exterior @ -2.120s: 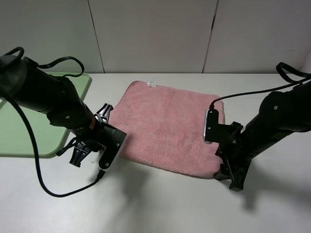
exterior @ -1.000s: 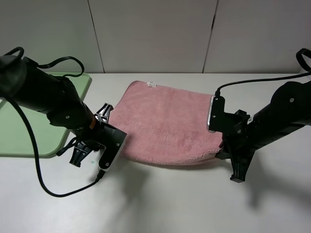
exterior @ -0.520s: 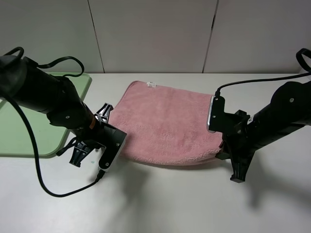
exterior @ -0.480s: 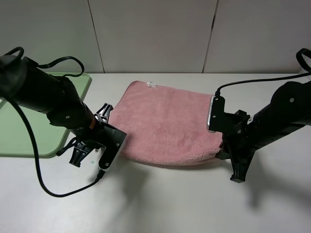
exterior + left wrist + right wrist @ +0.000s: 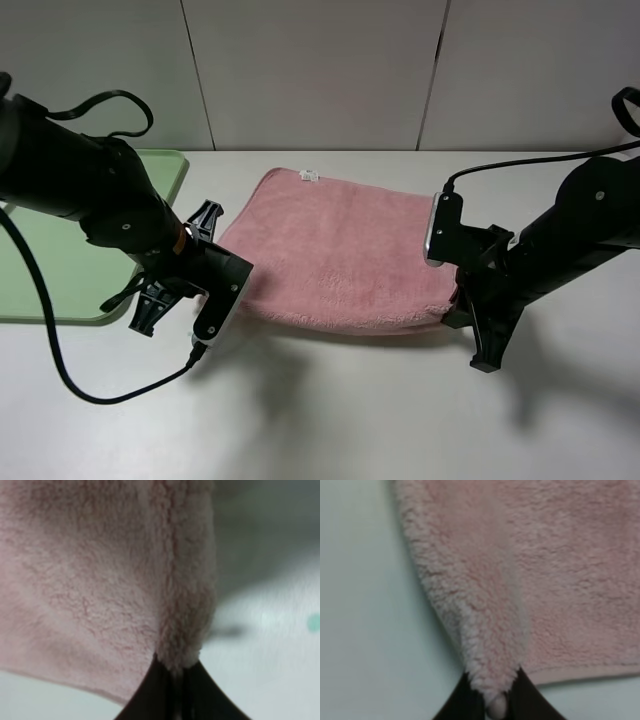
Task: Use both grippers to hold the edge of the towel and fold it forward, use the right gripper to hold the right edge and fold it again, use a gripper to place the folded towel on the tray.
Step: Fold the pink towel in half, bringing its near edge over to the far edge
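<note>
surface: white table [image 5: 350, 420] | on it: pink towel [image 5: 340, 250], green tray [image 5: 75, 285]

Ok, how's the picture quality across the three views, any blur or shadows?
Exterior high view: sharp, evenly lit, soft shadows on the table under the raised near edge of the towel. Left wrist view: blurred throughout, towel pile smeared, left gripper tips a dark wedge. Right wrist view: sharper, pile readable, right gripper tips dark and soft.

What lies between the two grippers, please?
The towel: its near edge spans from the left gripper to the right gripper, both shut on it, in the exterior high view.
</note>
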Motion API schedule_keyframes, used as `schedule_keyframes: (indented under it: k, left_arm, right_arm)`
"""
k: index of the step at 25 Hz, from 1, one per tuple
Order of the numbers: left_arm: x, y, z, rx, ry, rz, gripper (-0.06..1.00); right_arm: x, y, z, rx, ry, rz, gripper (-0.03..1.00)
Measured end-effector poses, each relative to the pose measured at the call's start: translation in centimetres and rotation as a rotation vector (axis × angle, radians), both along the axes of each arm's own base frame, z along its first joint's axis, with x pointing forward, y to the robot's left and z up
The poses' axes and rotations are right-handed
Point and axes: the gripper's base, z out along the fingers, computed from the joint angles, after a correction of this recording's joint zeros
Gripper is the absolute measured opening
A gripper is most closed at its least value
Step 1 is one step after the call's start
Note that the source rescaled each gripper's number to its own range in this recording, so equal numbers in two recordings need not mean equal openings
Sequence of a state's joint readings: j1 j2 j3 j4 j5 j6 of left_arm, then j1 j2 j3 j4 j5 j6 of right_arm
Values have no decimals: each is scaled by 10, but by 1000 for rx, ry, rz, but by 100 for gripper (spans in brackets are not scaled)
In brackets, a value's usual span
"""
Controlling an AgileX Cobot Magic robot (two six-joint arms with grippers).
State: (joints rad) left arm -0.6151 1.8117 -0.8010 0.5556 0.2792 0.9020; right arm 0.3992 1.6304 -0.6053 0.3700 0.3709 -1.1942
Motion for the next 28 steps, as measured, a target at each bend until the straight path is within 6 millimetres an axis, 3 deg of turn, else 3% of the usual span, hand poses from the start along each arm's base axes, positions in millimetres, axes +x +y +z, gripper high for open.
schedule_keyframes:
  k: [15, 28]
  left_arm:
    - [-8, 12, 49, 1, -84, 44, 0]
    - [-24, 26, 99, -51, -179, 112, 0]
  right_arm:
    - [-8, -3, 61, 127, -163, -107, 0]
    - [-16, -5, 89, 170, -188, -165, 0]
